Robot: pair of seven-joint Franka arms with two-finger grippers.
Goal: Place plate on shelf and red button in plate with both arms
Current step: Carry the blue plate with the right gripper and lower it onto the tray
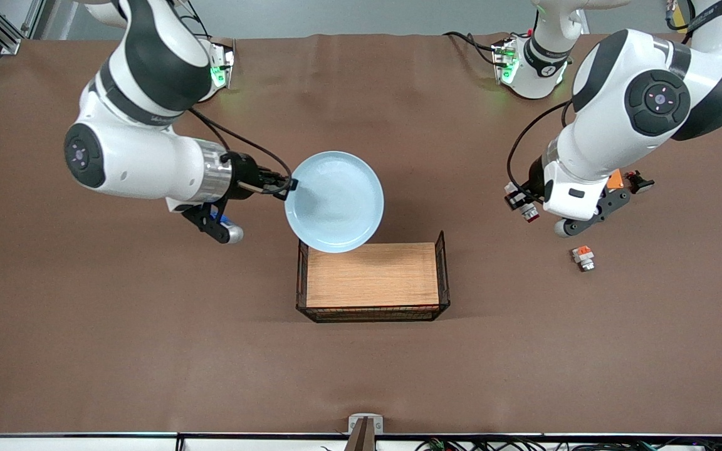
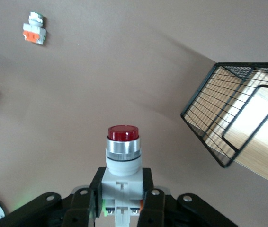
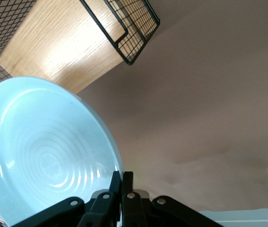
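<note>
The pale blue plate (image 1: 334, 202) hangs tilted over the table, and one edge reaches over the rim of the wire basket (image 1: 442, 269). My right gripper (image 1: 289, 186) is shut on the plate's rim at the right arm's end. In the right wrist view the plate (image 3: 44, 151) fills the space beside the gripper (image 3: 123, 182), whose fingers pinch its edge. My left gripper (image 1: 519, 199) is shut on the white body of the red button (image 1: 529, 214), above the table toward the left arm's end. In the left wrist view the button (image 2: 122, 151) points its dark red cap away from the gripper (image 2: 122, 189).
A wooden board (image 1: 372, 274) lies inside the black wire basket at mid-table. An orange-and-white piece (image 1: 583, 257) lies on the table near the left arm. A black-stemmed button (image 1: 638, 181) and an orange block (image 1: 615, 180) lie beside the left wrist.
</note>
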